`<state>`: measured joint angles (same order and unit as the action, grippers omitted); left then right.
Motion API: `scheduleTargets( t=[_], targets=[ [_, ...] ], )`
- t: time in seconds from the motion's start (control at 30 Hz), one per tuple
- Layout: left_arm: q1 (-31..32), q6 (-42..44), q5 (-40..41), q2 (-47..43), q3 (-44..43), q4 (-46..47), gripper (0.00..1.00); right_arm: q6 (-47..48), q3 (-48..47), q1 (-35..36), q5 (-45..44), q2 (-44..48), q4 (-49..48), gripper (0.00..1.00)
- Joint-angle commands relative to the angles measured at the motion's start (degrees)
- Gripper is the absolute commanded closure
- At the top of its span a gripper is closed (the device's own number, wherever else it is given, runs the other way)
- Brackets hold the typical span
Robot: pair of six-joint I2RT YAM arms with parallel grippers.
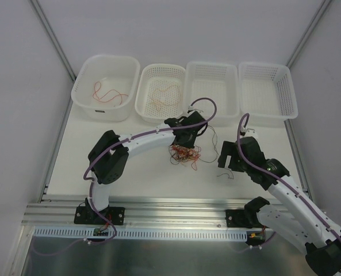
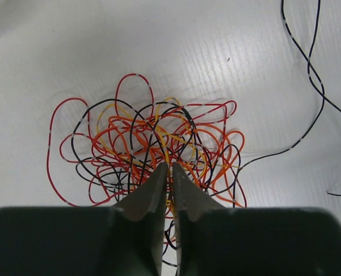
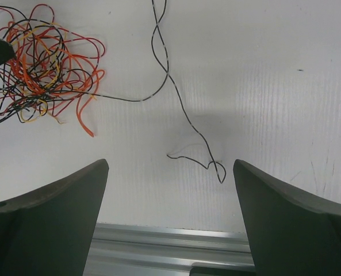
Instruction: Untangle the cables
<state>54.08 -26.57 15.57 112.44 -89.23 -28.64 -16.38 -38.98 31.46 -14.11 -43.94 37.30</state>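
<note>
**Left claw pinched into the tangle, right claw wide open beside it**

The white table (image 1: 130, 184) is bounded by a metal rail (image 1: 176, 202) along its near edge and by slanting frame strips on the left and right. Grey walls (image 1: 20, 115) rise on either side. Bare tabletop lies to the left of the left arm. On the right, the space between the two arms is tighter.

The cables (image 2: 153, 138) lie bunched at mid-table in loops of red, orange, yellow and black. The left gripper (image 2: 169, 168) is down in the far side of this bunch. Its fingers are drawn almost together, leaving only a thin slit with yellow and orange strands inside it.

A loose black strand (image 3: 165, 69) trails away from the bunch to the right and nearer, and its free end rests on bare table. The right gripper (image 3: 170, 167) hovers over that end with its fingers spread wide and nothing between them.

Four white containers stand side by side along the far edge. The solid tub (image 1: 84, 95) at far left holds a red-orange strand (image 1: 108, 92). The perforated basket (image 1: 142, 104) next to it holds a thin orange strand (image 1: 161, 95). Two more perforated baskets (image 1: 213, 68) (image 1: 268, 68) follow on the right.
</note>
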Motion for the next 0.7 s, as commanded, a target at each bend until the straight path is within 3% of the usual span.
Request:
scheduleTargets(
  t=[0.0, 0.2, 0.37, 0.67],
  targets=[
    [0.58, 0.03, 2.09, -0.29, -2.09, -1.77, 0.98, -1.02, 0.05, -0.17, 0.66, 0.61, -0.73, 0.05],
    [0.58, -1.55, 1.13, -3.72, -1.39, -2.03, 1.0, -2.24, 2.85, -0.26, 9.78, -0.44, -8.8, 0.05],
    [0.58, -4.45, 0.86, -10.13, 1.25, -2.03, 1.0, -8.65, 6.63, -0.17, 19.45, -5.34, -24.1, 0.07],
    [0.58, -8.41, -1.95, -16.38, 4.15, -1.94, 1.0, -11.22, 5.67, 1.14, 22.37, -17.65, -43.35, 0.09]
  ],
)
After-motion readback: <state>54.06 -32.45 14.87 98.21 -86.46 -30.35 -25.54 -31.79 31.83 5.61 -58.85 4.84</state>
